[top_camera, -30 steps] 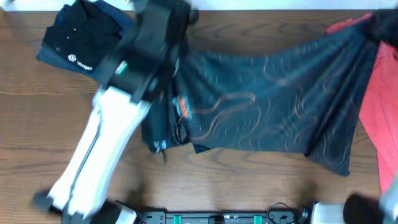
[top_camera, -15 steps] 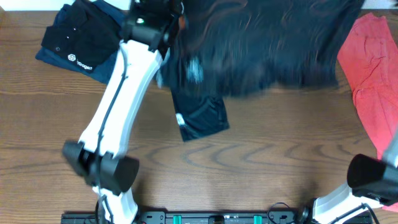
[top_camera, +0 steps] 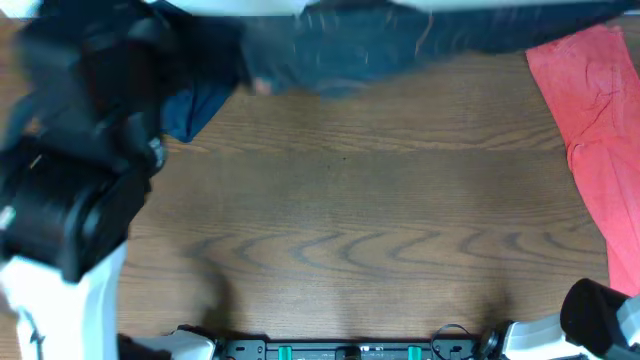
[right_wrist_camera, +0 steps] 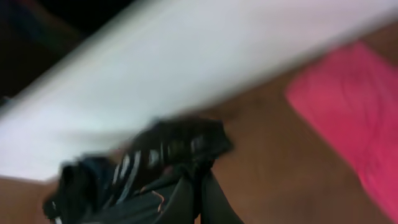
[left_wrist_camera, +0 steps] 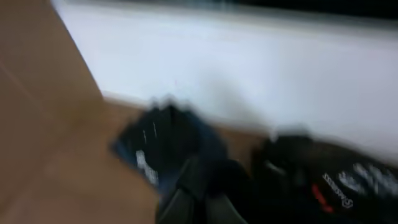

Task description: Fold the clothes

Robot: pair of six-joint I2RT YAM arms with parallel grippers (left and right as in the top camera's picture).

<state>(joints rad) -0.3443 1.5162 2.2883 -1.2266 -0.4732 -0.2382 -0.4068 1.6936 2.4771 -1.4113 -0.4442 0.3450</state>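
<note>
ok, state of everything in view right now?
jersey, unfolded, stretched between the pincers along far edge, blurred
left pincer, shut on jersey, blurred
right pincer, shut on jersey
coral-red garment, crumpled on table
dark garment, on table, mostly hidden by left arm

Before me lies a brown wood-grain surface (top_camera: 340,220). On my right a plain coral-red cloth garment (top_camera: 585,130) lies rumpled on it, running from the far edge toward the near right corner. At my far left a corner of dark blue folded fabric (top_camera: 195,108) rests on the surface; my left wrist view shows it blurred, with a pale mark. A white wall (left_wrist_camera: 249,68) stands behind. A black rail with green marks (top_camera: 350,351) runs along the near edge.
</note>
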